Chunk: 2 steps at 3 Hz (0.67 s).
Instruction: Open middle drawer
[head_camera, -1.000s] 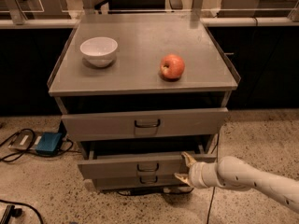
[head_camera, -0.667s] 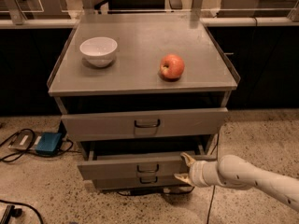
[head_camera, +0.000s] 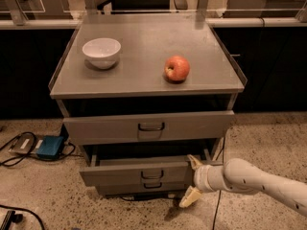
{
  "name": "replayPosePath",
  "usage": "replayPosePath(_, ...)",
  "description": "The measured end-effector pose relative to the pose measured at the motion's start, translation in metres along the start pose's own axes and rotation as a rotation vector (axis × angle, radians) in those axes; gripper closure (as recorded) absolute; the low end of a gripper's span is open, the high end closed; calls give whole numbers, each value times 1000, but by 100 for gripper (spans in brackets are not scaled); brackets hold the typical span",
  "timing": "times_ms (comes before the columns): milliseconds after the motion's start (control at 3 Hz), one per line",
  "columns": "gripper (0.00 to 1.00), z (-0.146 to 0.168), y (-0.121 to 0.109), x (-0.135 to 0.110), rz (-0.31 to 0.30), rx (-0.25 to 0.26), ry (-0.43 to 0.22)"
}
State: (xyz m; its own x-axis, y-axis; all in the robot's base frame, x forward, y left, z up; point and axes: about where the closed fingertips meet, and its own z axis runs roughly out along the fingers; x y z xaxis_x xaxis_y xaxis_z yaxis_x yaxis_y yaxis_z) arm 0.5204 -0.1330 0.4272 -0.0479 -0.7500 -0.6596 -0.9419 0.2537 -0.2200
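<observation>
1. The gripper [head_camera: 192, 179] is hanging low at the near right, on a white arm [head_camera: 261, 182] that is reaching in from the right.
2. Its two fingers [head_camera: 194, 161] are standing spread wide, one above the other, and are pinching nothing.
3. The upper finger is sitting at the right end of the middle drawer [head_camera: 129, 172], by its top edge. Whether it is pressing there I cannot tell.
4. The lower finger is pointing down toward the floor [head_camera: 57, 195], beside the bottom drawer [head_camera: 120, 189].
5. The middle drawer is standing partly pulled out, beneath the wider top drawer [head_camera: 110, 127], which is also jutting toward the near side.
6. A white bowl [head_camera: 101, 51] and a red apple [head_camera: 177, 68] are resting apart on the tabletop [head_camera: 144, 37].
</observation>
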Motion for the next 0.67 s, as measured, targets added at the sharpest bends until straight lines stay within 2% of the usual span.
replayPosePath(333, 0, 3, -4, -2, -3, 3, 3)
replayPosePath(667, 0, 15, -33, -13, -26, 12, 24)
